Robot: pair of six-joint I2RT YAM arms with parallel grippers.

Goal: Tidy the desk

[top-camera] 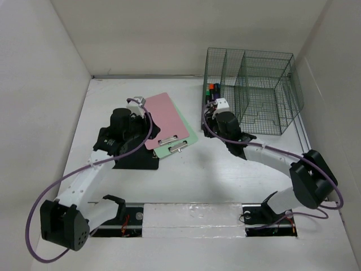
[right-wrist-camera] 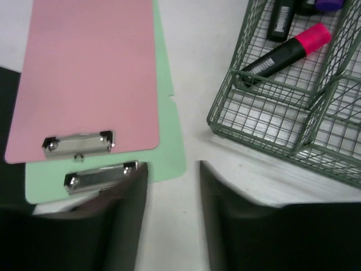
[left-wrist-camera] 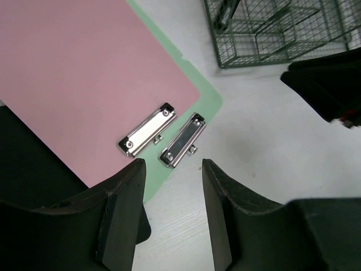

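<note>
Black sheet [left-wrist-camera: 28,164], perhaps — under pink clipboard [left-wrist-camera: 84,68]

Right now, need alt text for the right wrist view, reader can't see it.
A pink clipboard lies on top of a green clipboard on the white desk, both metal clips toward the camera. To the right stands a green wire rack holding a pink-capped marker; two dark fingers frame the bottom edge, apart, with nothing between them.
</note>
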